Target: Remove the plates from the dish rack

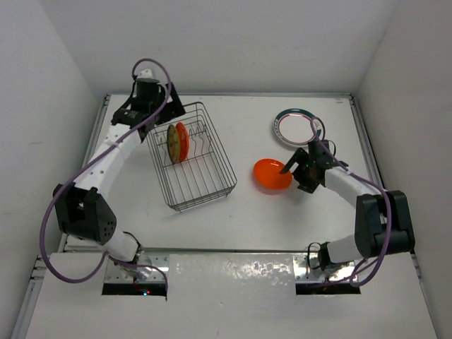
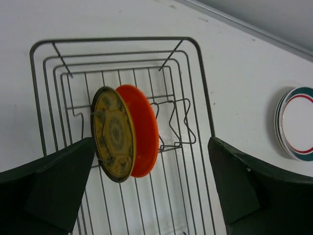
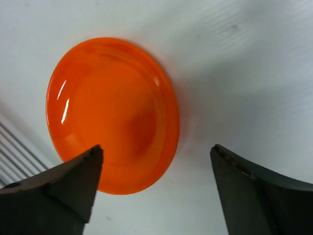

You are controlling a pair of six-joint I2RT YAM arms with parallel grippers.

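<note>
Two stand on edge in the dish rack (image 2: 117, 40): patterned plate (image 2: 113, 134) against orange plate (image 2: 146, 127). My left gripper (image 2: 150, 142) and right gripper (image 3: 156, 147) gape, empty. Second orange plate (image 3: 112, 115) lies on the table (image 3: 244, 58), banded plate (image 1: 296, 128) nearby.

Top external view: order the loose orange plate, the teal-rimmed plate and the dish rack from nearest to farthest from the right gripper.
1. Orange plate: lying flat just left of the right gripper, almost under its fingers.
2. Teal-rimmed plate: beyond the gripper, toward the far edge.
3. Dish rack: farthest, over on the left arm's side.
</note>
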